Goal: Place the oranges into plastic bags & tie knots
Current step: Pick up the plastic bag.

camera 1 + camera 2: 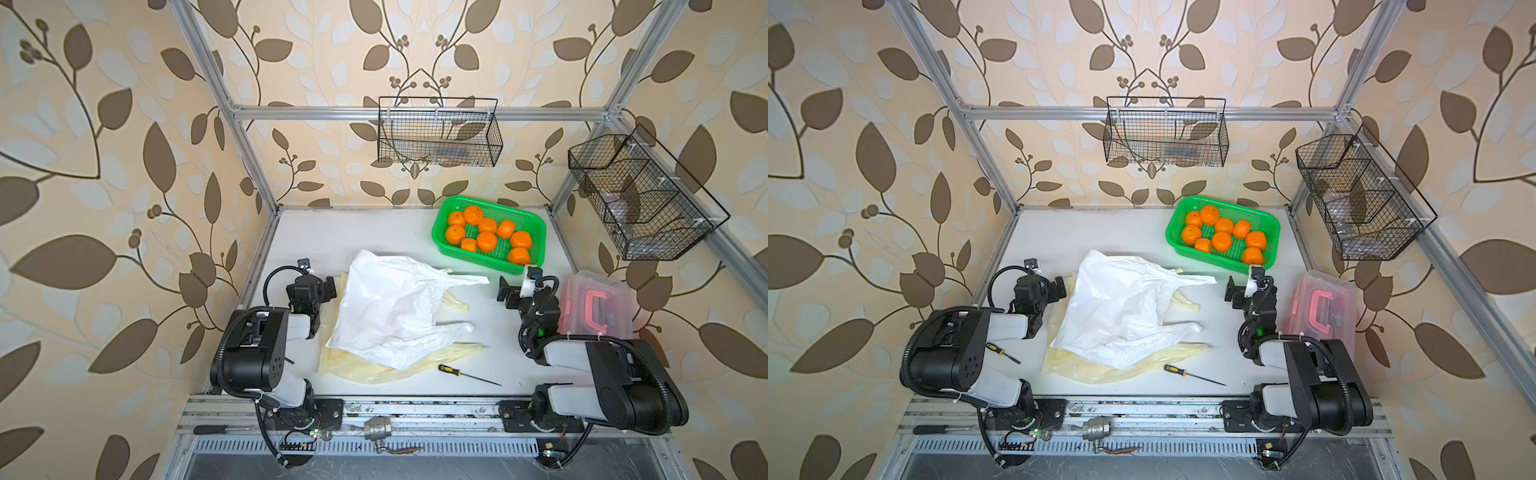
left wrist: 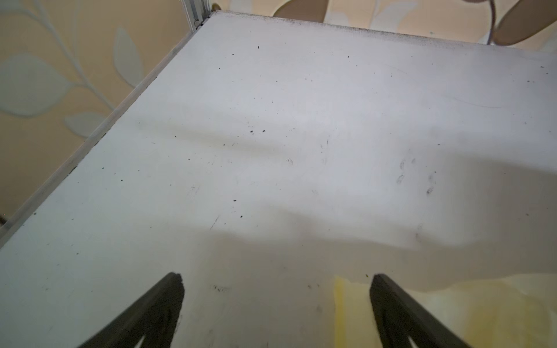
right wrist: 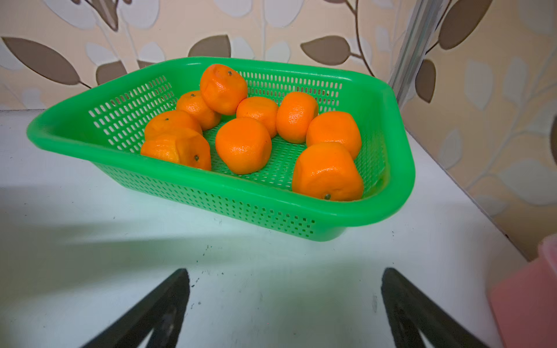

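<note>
Presently, the holdings were recorded as follows.

- Oranges [image 1: 487, 241]: nine were counted, all lodged in the green basket [image 1: 435, 228] at the far right of the table [image 1: 374, 232]. None had been bagged.
- White bag [image 1: 386, 307]: it was laid flat and crumpled at the middle of the table, with its mouth not held open. Its handles [image 1: 461, 279] were left loose and untied.
- Yellow bags [image 1: 353, 370]: these were found pressed beneath the white bag, only their edges being shown.
- Left gripper [image 2: 277, 280]: the jaws were spread wide, with nothing between them. It was parked just beside the left edge of the bags, the tip of one jaw above a corner of yellow plastic.
- Right gripper [image 3: 286, 274]: the jaws were likewise spread wide and empty. It was aimed at the basket from near its front rim.
- Screwdriver [image 1: 465, 374] and clear box [image 1: 582, 286]: both were set down as bystanders, near the bags and beside the right arm.

Step in hand: the task was judged to be at its opening, with no bag prepared.

Next move: the white bag would have to be taken by a handle and its mouth lifted open. Only then could an orange be fetched from the basket by the right arm. Care would be called for, since the thin film could be dragged together with the yellow bags beneath it.
</note>
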Robot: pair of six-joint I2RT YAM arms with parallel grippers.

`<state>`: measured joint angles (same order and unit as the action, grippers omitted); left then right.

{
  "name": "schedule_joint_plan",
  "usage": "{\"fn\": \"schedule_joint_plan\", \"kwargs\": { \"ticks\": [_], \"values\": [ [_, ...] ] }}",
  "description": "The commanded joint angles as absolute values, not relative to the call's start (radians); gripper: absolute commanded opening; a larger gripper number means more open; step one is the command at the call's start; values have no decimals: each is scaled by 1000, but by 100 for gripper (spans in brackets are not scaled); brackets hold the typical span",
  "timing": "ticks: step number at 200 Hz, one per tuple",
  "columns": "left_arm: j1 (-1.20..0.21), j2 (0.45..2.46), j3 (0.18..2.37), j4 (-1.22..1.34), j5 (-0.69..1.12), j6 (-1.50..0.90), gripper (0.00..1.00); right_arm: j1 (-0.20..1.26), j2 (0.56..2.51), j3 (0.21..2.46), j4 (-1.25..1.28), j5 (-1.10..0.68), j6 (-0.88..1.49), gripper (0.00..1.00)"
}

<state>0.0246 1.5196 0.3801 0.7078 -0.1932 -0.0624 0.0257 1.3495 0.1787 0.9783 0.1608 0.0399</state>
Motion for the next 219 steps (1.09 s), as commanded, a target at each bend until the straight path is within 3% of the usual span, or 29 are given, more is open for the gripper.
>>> {"fn": "schedule_joint_plan", "kwargs": {
  "ticks": [1,219],
  "values": [
    [14,1502,393,740,-209,-61,99,19,1342,188,989,141,30,100],
    [-13,1447,354,760,-245,-42,99,51,1327,184,988,151,-3,100]
  ]
}}
